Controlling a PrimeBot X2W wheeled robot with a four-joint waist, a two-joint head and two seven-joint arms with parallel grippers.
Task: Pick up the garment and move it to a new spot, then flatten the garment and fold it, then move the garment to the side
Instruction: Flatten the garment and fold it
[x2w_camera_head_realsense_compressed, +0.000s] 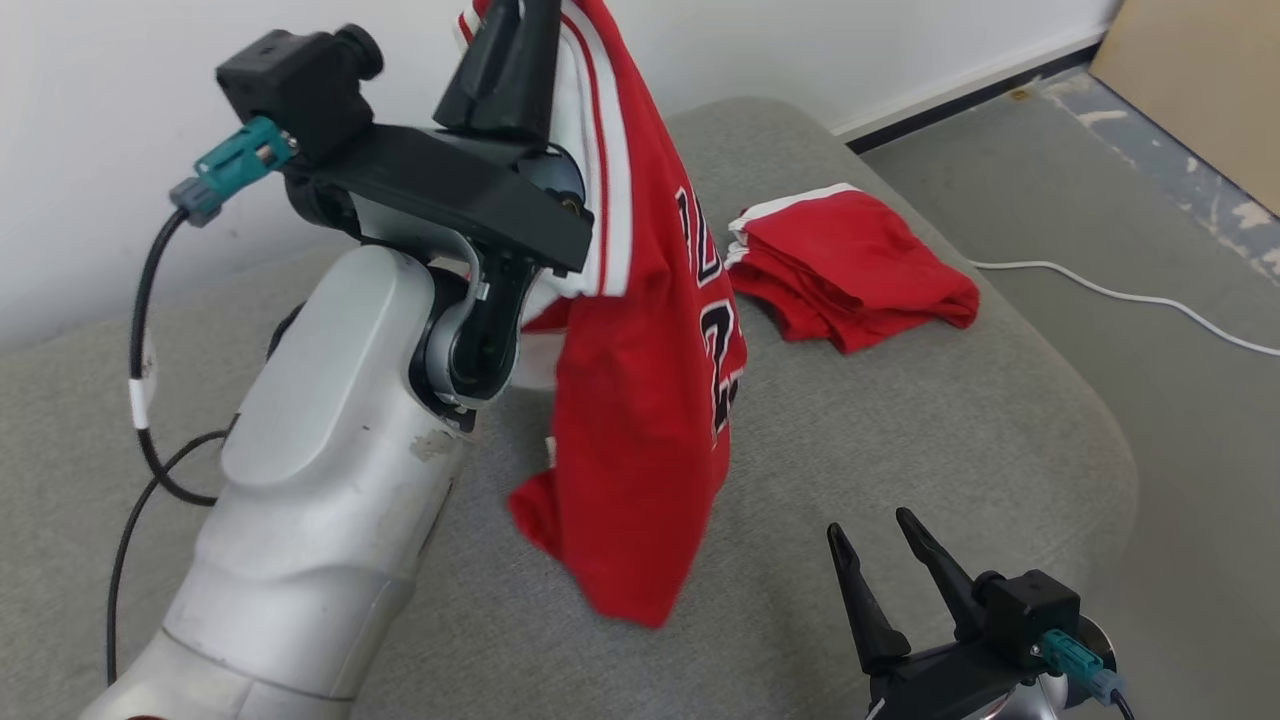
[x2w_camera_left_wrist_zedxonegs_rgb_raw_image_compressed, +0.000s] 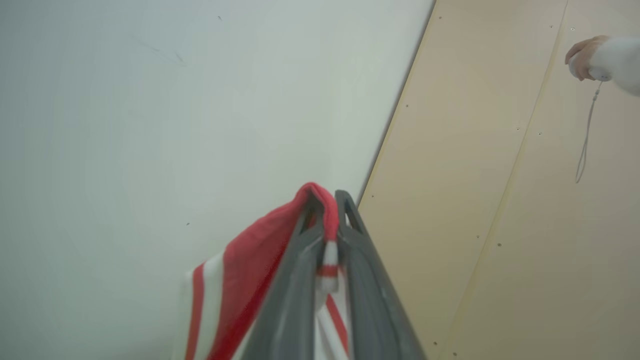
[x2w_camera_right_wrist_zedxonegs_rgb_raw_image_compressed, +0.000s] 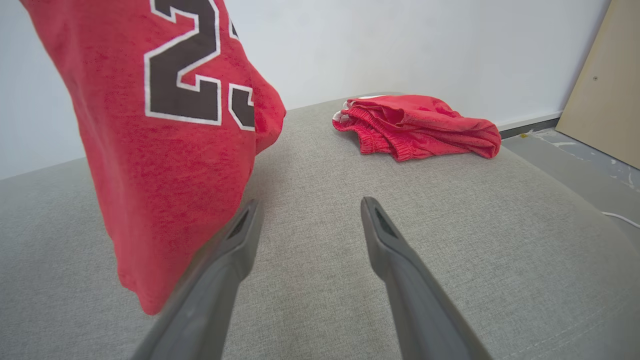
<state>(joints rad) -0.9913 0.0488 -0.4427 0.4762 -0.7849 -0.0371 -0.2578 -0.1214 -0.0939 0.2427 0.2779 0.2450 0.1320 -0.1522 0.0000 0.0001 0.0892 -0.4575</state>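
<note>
Jersey (x2w_camera_head_realsense_compressed: 640, 400) hangs below your L gripper (x2w_camera_left_wrist_zedxonegs_rgb_raw_image_compressed: 327, 200), clamped on just a thin edge; jerk it & cloth could slip out. R gripper (x2w_camera_head_realsense_compressed: 868, 523), near hem, gapes wide, empty.

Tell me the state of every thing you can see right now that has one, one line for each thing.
red jersey: hanging in the air, unfolded, pinched at a white-trimmed edge.
left gripper: raised, shut on the red jersey.
right gripper: open, empty, low over the grey cushion.
red shorts: folded, lying on the cushion.
white cable: lying loose on the floor.
</note>
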